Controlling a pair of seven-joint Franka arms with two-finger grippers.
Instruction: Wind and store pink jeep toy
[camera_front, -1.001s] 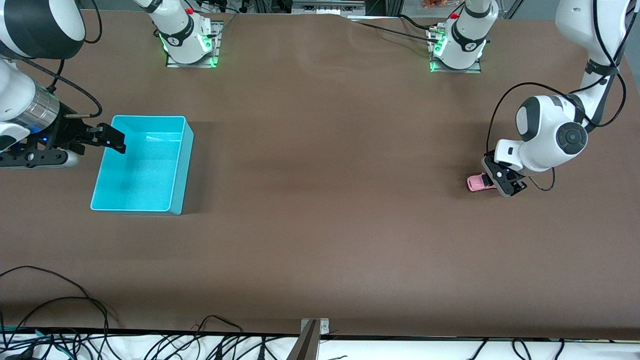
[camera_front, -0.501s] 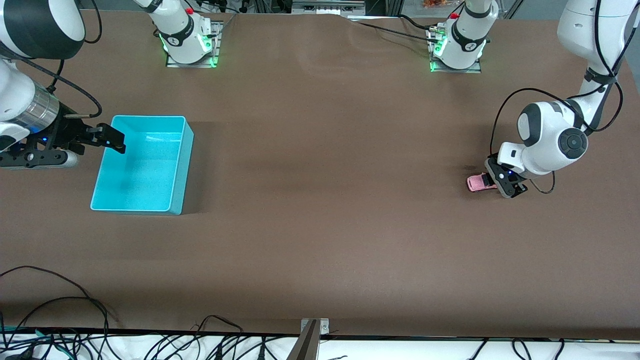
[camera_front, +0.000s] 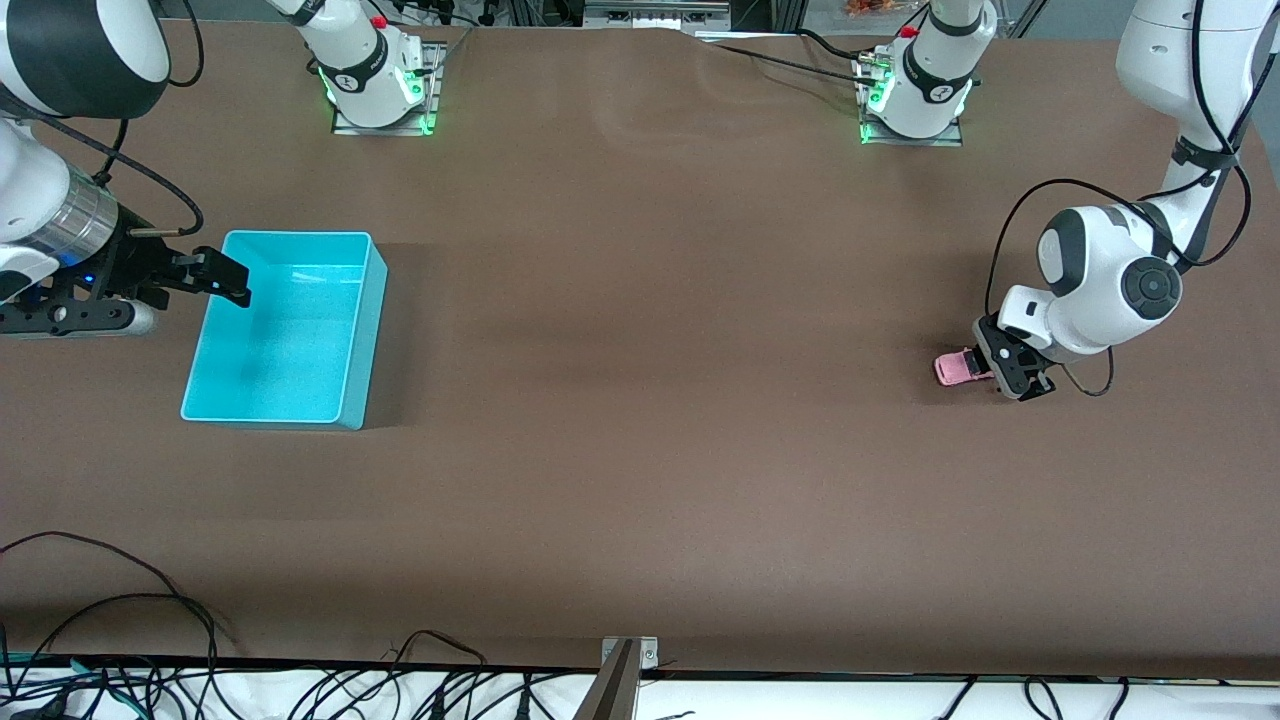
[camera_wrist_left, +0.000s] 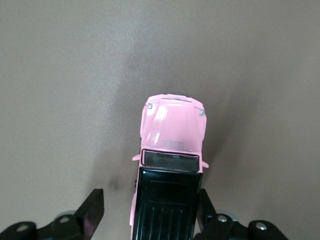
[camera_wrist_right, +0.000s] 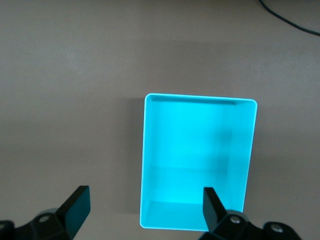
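Left hand (camera_wrist_left: 147, 220): we are straddling the small light-pink, black-roofed toy jeep (camera_wrist_left: 172, 135), fingers apart, one touching.
Right hand (camera_wrist_right: 142, 210): we are waiting spread above the turquoise plastic bin (camera_wrist_right: 197, 160).

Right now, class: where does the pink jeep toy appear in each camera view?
Front view: pink jeep toy on the brown table, at the left arm's end.
Left wrist view: jeep fills the centre.
Right wrist view: not in it.
Shared landmark: the left claw around it.
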